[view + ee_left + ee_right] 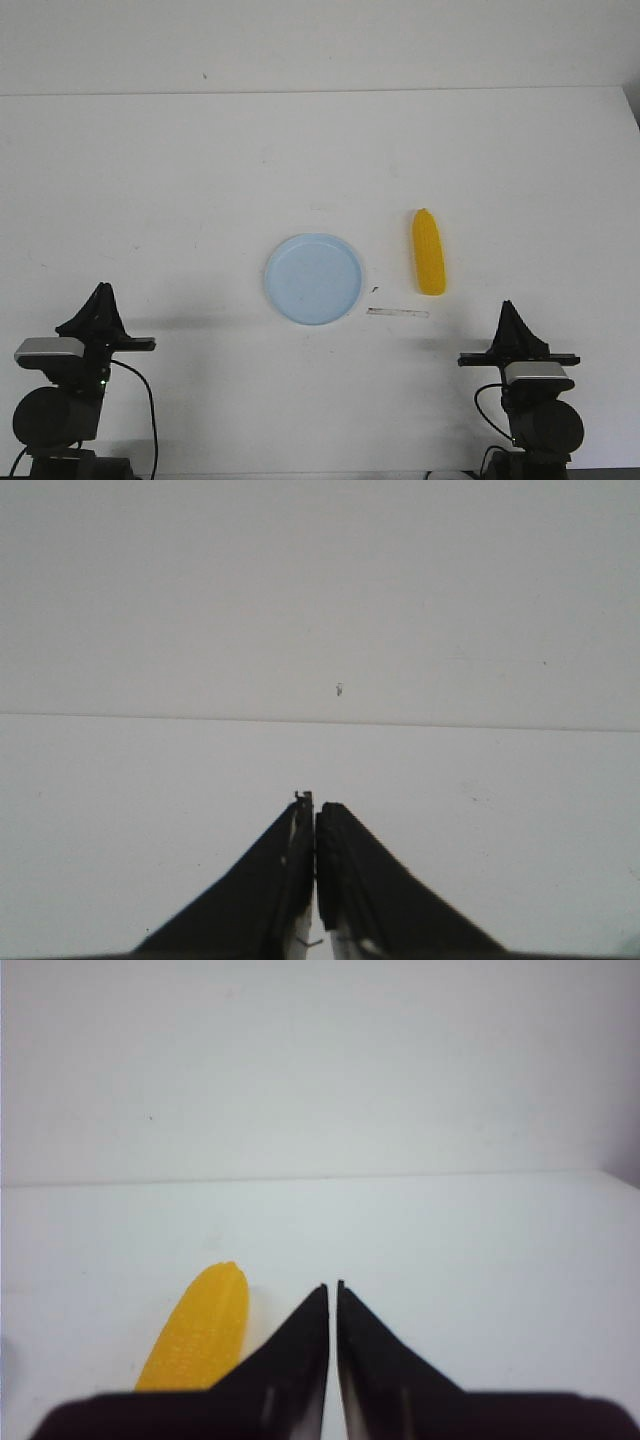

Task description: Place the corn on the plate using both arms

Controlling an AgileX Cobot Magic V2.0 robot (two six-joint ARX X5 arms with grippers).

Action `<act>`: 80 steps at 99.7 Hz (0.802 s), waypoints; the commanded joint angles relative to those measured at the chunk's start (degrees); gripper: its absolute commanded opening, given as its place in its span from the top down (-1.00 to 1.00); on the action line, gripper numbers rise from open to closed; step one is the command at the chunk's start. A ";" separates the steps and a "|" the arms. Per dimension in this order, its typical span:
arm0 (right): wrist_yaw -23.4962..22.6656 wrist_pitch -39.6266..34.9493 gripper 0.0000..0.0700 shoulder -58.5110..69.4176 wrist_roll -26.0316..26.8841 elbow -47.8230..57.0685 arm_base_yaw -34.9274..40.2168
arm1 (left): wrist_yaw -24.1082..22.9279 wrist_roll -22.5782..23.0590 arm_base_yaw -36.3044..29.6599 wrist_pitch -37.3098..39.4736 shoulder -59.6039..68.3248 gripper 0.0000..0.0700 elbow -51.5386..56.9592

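Both arms sit low at the near table (150,180) edge, left hand (100,297) and right hand (512,313) clenched empty, pointing forward; corn (429,251) lies beside plate (314,278).

Corn (429,252): bright yellow-orange cob, elongated, with a fine kernel texture visible in the right wrist view (197,1330). It lies flat on the white table (180,180), long axis running nearly front to back, the narrower rounded end pointing away from the robot. It rests to the right of the plate, near it but not touching.

Plate (314,278): round, pale light-blue, flat with a shallow raised rim. It sits level on the table at about mid-width. Its surface carries nothing. Its width exceeds the length of the corn.
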 commanded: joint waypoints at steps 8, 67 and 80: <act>0.63 2.54 0.96 0.09 -0.20 -0.07 -0.02 | 0.09 0.07 0.07 0.66 -0.07 1.00 0.11; -1.31 -8.48 0.98 17.81 -7.89 23.34 0.85 | 0.11 0.07 0.07 0.66 -0.04 1.00 0.11; -1.31 -9.29 0.98 25.31 -7.67 27.87 1.05 | 0.09 0.07 0.07 0.66 -0.07 1.00 0.11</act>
